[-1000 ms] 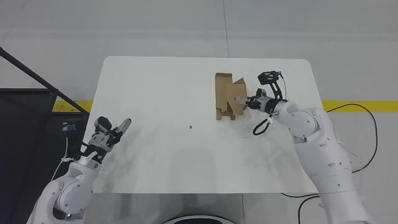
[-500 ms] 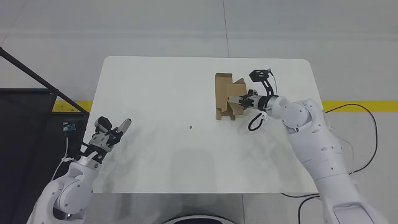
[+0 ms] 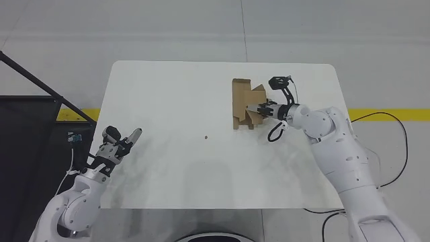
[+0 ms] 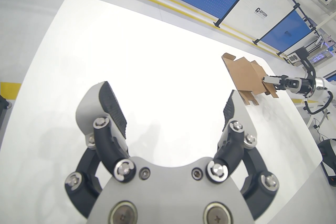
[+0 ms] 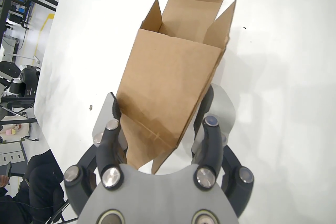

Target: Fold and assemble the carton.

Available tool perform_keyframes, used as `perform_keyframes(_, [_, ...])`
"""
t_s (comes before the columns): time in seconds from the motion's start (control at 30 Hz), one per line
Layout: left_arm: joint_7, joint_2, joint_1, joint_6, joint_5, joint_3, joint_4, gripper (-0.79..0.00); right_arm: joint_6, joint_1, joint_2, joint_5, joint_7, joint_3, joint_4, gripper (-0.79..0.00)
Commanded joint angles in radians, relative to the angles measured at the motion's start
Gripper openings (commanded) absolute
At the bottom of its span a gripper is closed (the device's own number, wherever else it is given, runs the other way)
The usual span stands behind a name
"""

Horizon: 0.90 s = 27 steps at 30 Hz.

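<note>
Carton, where's it sitting?
I see it on the far right part of the table, half opened, end flaps standing loose. My right gripper is closing on its right end. Left gripper hangs wide open, empty, over the near left corner.

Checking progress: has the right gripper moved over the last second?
Yes. The right gripper shifted toward the brown cardboard carton, away from the white table's right edge.
</note>
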Motion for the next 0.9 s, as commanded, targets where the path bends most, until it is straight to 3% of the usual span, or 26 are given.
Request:
perform_keyframes(0.0, [0.000,0.000,0.000,0.000,0.000,0.000,0.000,0.000,-0.001,0.001,0.000,0.002,-0.001,-0.002,0.002,-0.653])
perform_keyframes(0.07, [0.000,0.000,0.000,0.000,0.000,0.000,0.000,0.000,-0.001,0.002,0.000,0.005,-0.003,-0.002,0.005,-0.745])
perform_keyframes(0.13, [0.000,0.000,0.000,0.000,0.000,0.000,0.000,0.000,-0.004,0.002,0.001,0.007,-0.007,-0.001,0.008,-0.785])
perform_keyframes(0.6, [0.001,0.000,-0.001,-0.002,-0.006,0.002,-0.001,0.000,-0.100,-0.047,0.023,0.049,-0.066,0.063,-0.039,-0.785])
perform_keyframes(0.87, [-0.051,0.003,-0.016,-0.110,-0.148,-0.026,0.024,0.000,-0.228,-0.124,0.050,0.118,-0.094,0.145,-0.139,-0.785])
